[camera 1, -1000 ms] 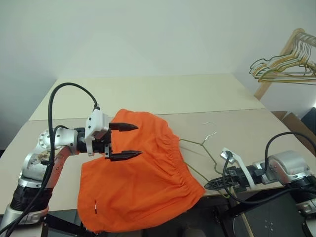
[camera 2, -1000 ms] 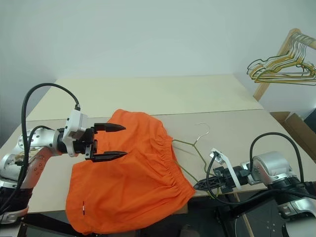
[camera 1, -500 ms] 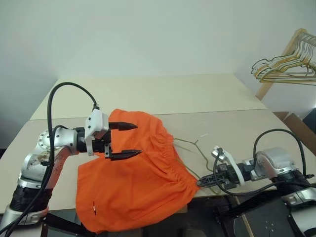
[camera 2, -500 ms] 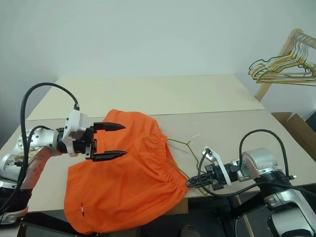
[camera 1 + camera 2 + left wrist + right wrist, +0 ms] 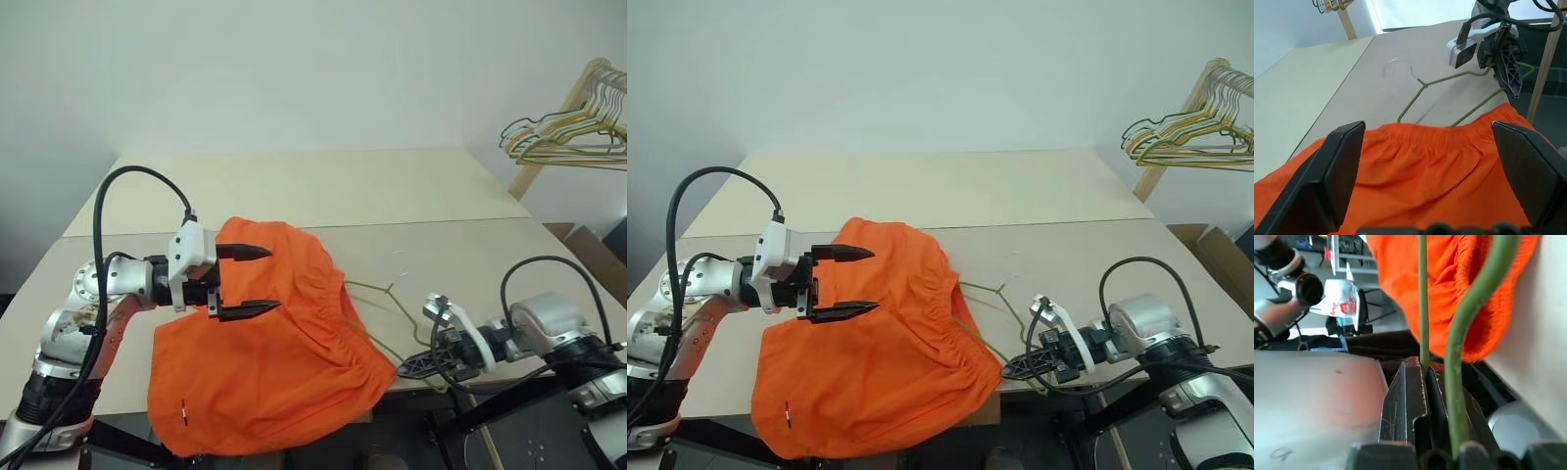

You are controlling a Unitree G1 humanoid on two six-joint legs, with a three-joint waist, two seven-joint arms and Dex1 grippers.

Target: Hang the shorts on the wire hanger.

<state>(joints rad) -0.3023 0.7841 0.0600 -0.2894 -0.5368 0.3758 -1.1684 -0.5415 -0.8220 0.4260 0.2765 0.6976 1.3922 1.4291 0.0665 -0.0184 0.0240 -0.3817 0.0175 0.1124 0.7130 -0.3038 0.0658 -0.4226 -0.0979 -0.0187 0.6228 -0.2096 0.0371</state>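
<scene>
- A pale beige table stands before a plain white wall.
- The left gripper hovers wide open over the bright orange fabric shorts draped off the front edge.
- The right gripper pinches the thin olive-grey wire hanger, one end under the waistband; feeding it level should avoid snagging.

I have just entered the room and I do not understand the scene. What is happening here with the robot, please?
The robot is working on hanging orange shorts on a wire hanger. Both lie on the table, the shorts drooping over its near edge. The right hand is shut on the hanger's wire at the table edge, and part of the hanger is hidden under the waistband. The left hand hovers open above the shorts, holding nothing. The shorts are not yet hung.
</scene>
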